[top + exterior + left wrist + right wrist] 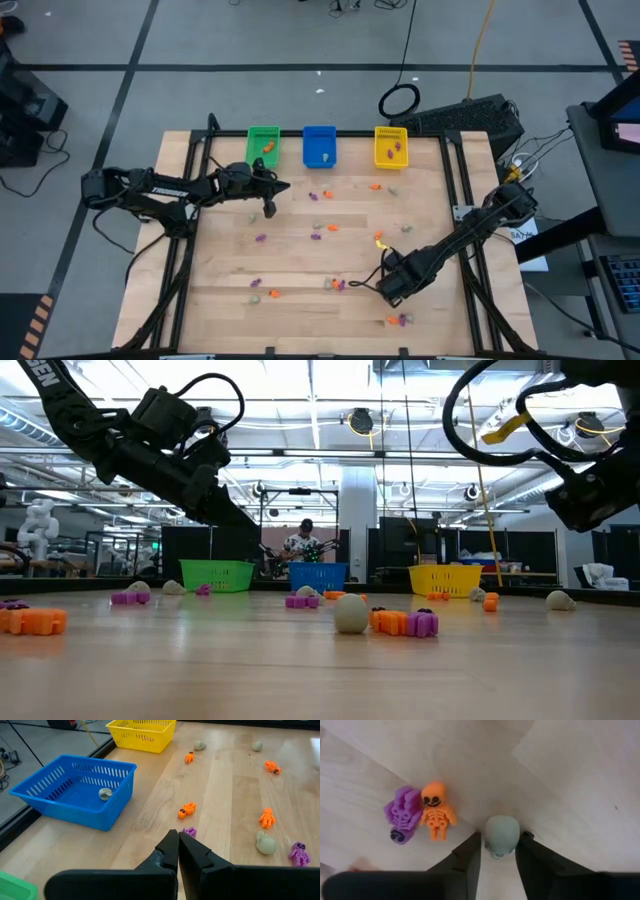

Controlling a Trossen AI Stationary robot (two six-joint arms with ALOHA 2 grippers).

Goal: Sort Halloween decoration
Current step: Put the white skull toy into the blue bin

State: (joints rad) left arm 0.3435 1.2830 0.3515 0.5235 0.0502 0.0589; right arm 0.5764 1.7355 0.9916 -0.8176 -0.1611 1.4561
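Note:
The Halloween decoration is a scatter of tiny orange, purple and pale trinkets across the wooden table (300, 255). My right gripper (500, 836) points down near the front right (388, 288) and is closing on a pale skull (502, 831). A purple skeleton (402, 817) and an orange skeleton (436, 810) lie on the wood right beside the skull. In the high view the gripper's own body hides these three. My left gripper (178, 836) is shut on nothing and hovers left of centre (270, 208), short of a purple trinket (189, 831). My right gripper is still closing on the pale skull from its two opposite sides (488, 840) with its two fingertips. The fingers come from above, pointing down. The skull sits upright at about the height of the skeletons beside it. Whether it is clear of the wood I cannot tell.
A green bin (263, 146), a blue bin (319, 146) and a yellow bin (391, 146) stand in a row at the far edge, each with a trinket or two inside. Another skull (350, 612) with an orange and purple pair (405, 622) lies left of my right gripper.

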